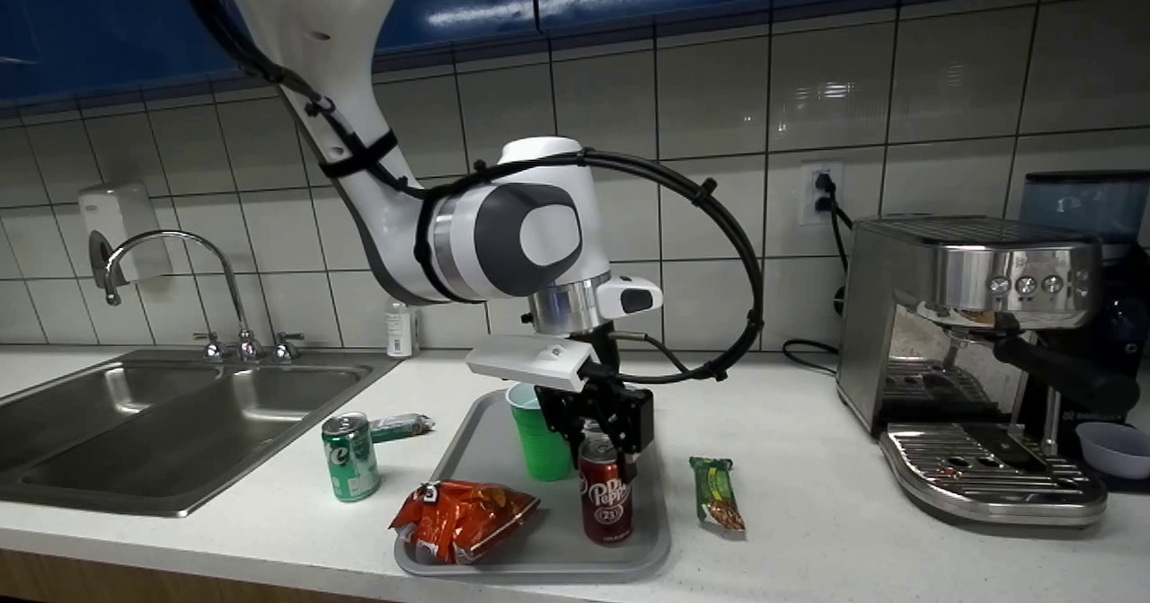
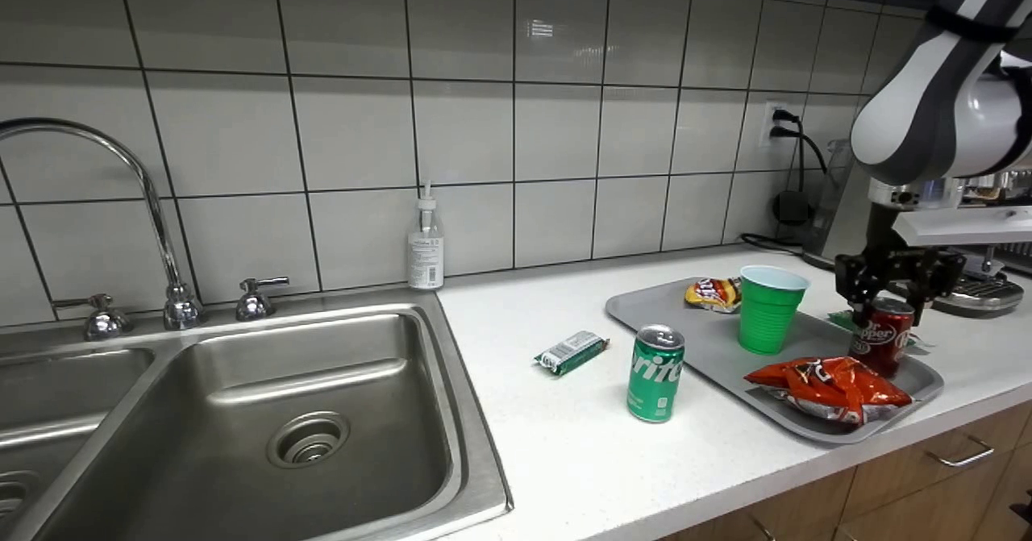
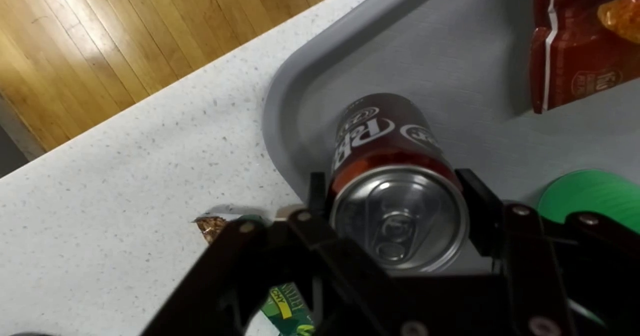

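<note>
Between the jaws of the gripper, the red soda can stands upright on the gray tray. From here I can't tell if they squeeze it or just sit close. They should press both sides softly and evenly, I think, so it won't tip, and not bump the green cup or red snack bag.
</note>
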Tool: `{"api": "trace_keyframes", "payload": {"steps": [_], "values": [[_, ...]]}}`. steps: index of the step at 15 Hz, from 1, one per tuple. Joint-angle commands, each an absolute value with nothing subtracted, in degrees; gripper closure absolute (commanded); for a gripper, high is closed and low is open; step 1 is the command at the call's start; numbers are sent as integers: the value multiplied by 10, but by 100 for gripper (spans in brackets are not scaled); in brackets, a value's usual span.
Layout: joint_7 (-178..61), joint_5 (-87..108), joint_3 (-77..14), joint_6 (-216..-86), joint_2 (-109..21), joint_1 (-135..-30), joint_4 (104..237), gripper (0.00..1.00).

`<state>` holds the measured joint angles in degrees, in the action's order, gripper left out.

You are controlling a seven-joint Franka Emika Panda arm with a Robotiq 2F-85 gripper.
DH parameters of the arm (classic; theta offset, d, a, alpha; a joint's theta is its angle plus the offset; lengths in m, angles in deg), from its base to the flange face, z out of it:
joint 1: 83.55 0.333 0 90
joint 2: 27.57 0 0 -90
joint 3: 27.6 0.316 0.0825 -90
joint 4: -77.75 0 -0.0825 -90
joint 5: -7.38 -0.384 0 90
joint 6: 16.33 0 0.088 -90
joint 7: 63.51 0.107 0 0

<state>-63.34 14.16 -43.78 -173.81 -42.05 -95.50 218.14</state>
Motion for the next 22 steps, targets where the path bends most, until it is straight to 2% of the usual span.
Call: {"api": "trace_keyframes", "payload": {"steps": [1,22], "values": [[-636,131,-432,-1726,-406,-959,2173,60],[-596,118,-501,-1688,-434,-1026,2020,60]]}}
